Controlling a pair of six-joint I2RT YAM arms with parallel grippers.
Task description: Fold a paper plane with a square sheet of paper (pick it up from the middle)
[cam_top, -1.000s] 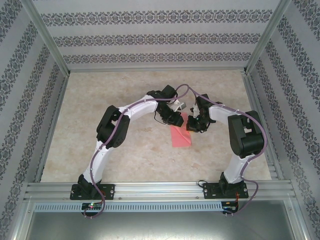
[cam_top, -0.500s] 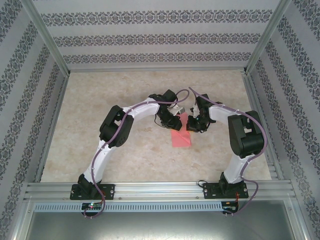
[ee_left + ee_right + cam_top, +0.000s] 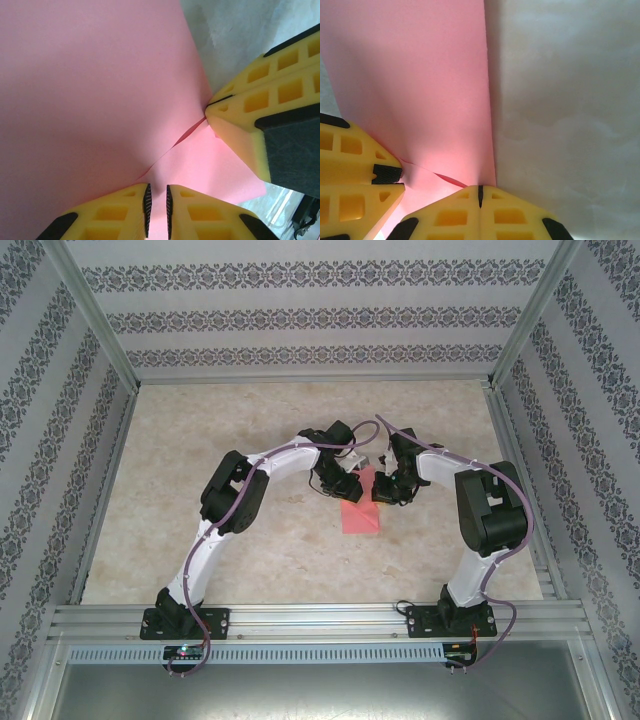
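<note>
Sheet of paper [image 3: 361,512] lies on the table [image 3: 240,430] about mid-width, between the 2 arms. Its far end sits under both wrists. From above it reads as a narrow pink oblong rather than a full square, so I judge at least 1 fold is already in.

Left gripper [image 3: 156,210]: jaws drawn to a thin slit. A raised edge of the top layer runs down toward that slit. I take this as a pinch on the paper, though the contact itself is hidden.

Right gripper [image 3: 480,199]: jaws fully together, with no gap at the seam. In the left wrist view its tip meets the other end of the same raised edge, so it looks nipped onto that layer. The 2 grippers sit near each other, 1 at each end of the folded flap.

Step in hand, my reading: mid-fold, with a flap held down at 2 points and no dart shape yet.

Next move, as I judge it: open the right gripper and move it away to the right while the left stays in place.

Writing: no brand, label or text readable on the paper, pads or arms.
</note>
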